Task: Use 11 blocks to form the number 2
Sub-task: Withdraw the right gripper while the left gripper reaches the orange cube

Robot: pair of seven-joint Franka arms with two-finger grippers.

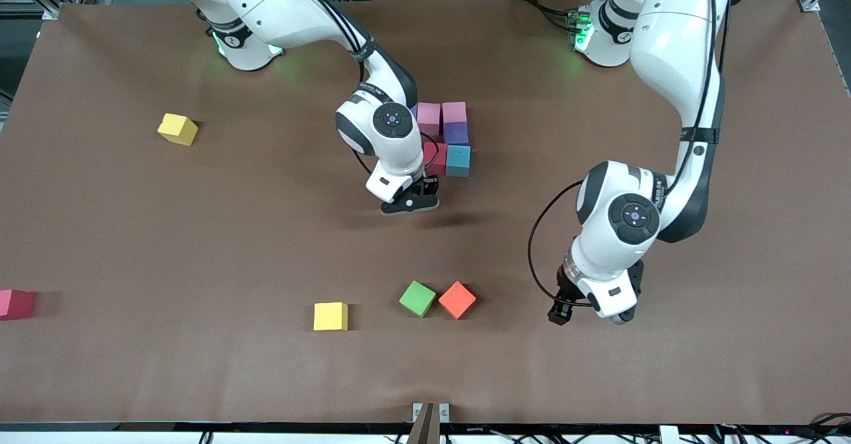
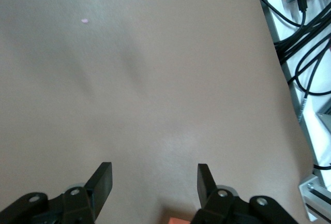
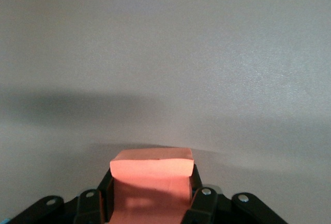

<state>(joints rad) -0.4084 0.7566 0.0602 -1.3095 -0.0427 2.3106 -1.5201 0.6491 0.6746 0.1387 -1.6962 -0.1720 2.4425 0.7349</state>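
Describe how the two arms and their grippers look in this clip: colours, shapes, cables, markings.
Both arms are glossy white with rounded shells, black joint bands and round black caps with a small blue dot. Thin black cables loop along each forearm. The left arm shows small dark lettering near the wrist; green lights glow at both bases. The left gripper and right gripper are black, with flat two-finger jaws and silver screws.

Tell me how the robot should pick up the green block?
Come straight down from above and close the gripper on two opposite flat sides of the green block. It sits turned cornerwise with the orange block close to one corner, so probably grip the pair of sides that the orange one leaves free, with the gripper turned to match.
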